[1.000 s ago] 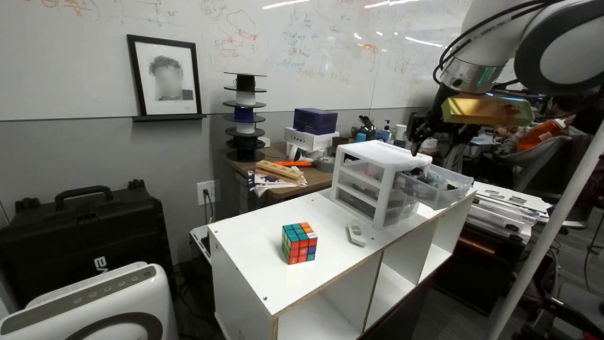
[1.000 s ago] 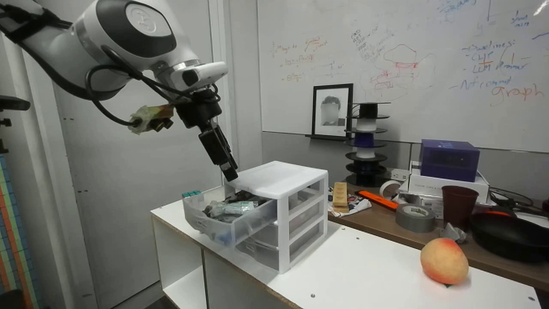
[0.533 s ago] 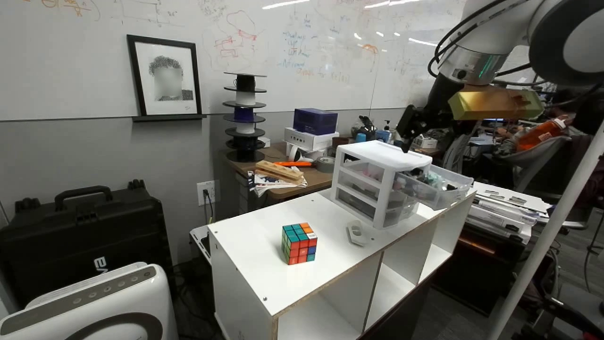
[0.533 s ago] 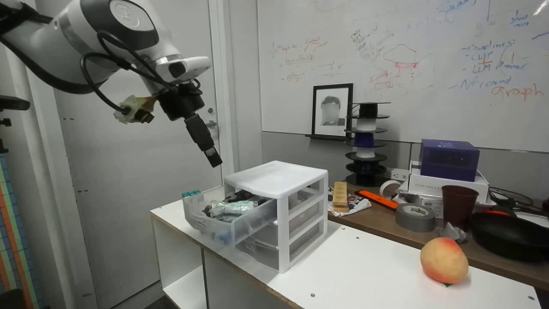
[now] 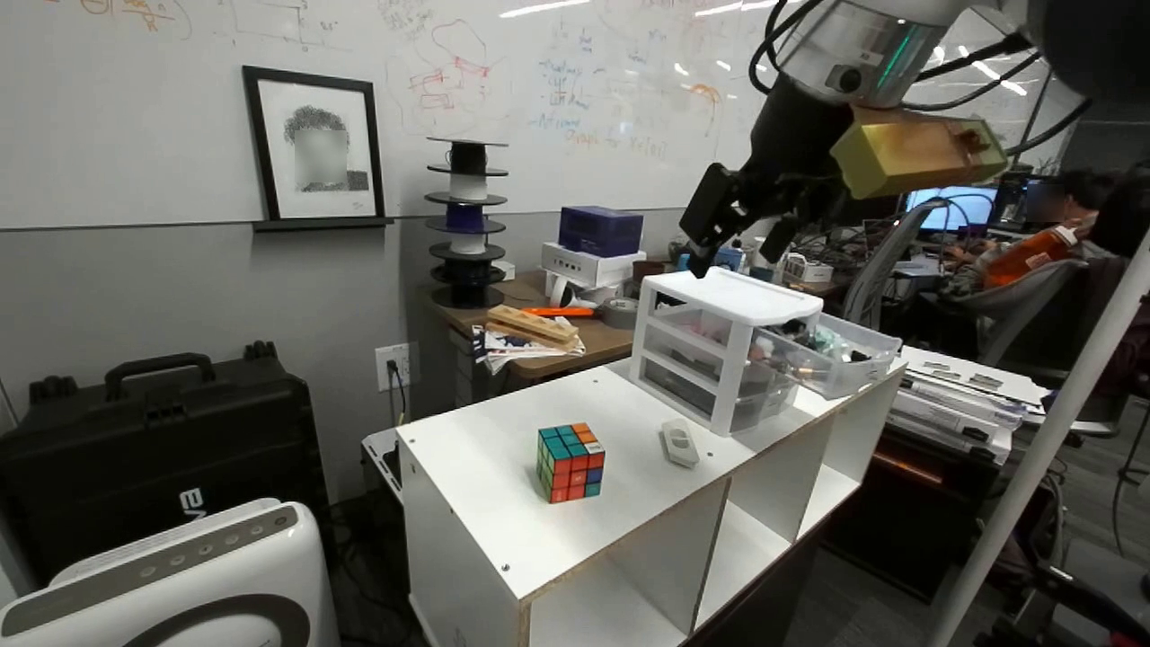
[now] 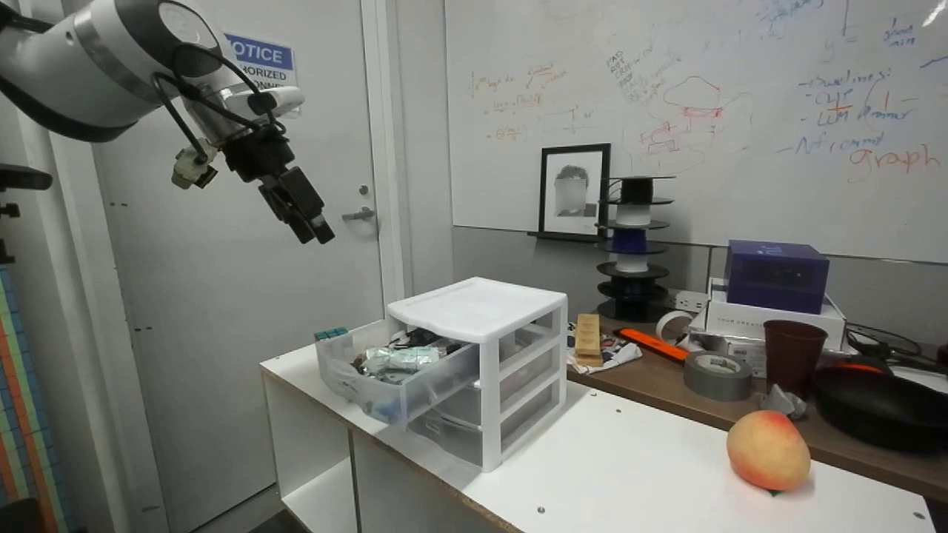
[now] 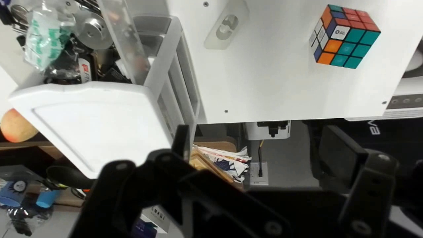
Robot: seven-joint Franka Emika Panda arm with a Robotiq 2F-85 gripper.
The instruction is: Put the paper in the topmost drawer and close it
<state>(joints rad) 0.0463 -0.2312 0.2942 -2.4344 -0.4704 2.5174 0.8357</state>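
— So, how to log the gripper [image 7: 259, 142]?

— As spread wide. In the wrist view, can see both fingers [image 7: 340, 152] well apart, with grey wall [image 7: 297, 155] beyond the gap.

— And placed where?

— Up above the level of the drawer unit [image 6: 481, 307], clear of it in an exterior view. Points downward at a slant.

— Anything on the topmost drawer [image 6: 441, 385]?

— Pulled well out, not yet pushed in. Shows translucent walls in both exterior views. Noted inside: a clear packet [image 7: 44, 43] with green print, a round silvery part [image 7: 94, 31], dark oddments [image 7: 114, 76] packed round both. Too jumbled to name further.

— Now, the paper [image 6: 785, 402]?

— Matched on looks alone, crumpled and greyish. In an exterior view, lies on the brown desk [image 6: 655, 385], near the foot of the maroon cup [image 6: 792, 355], just beyond the orange-yellow fruit [image 6: 769, 451]. Cannot be certain of the match.

— And on the white shelf [image 6: 629, 466]?

— Carries the drawer unit, with the fruit well apart from it near one edge. Also up there, in an exterior view: a Rubik's cube [image 5: 570, 463] and, between cube and unit, nearer the unit, a small pale piece [image 5: 679, 444] with a two-lobed hollow. Cannot name that one.
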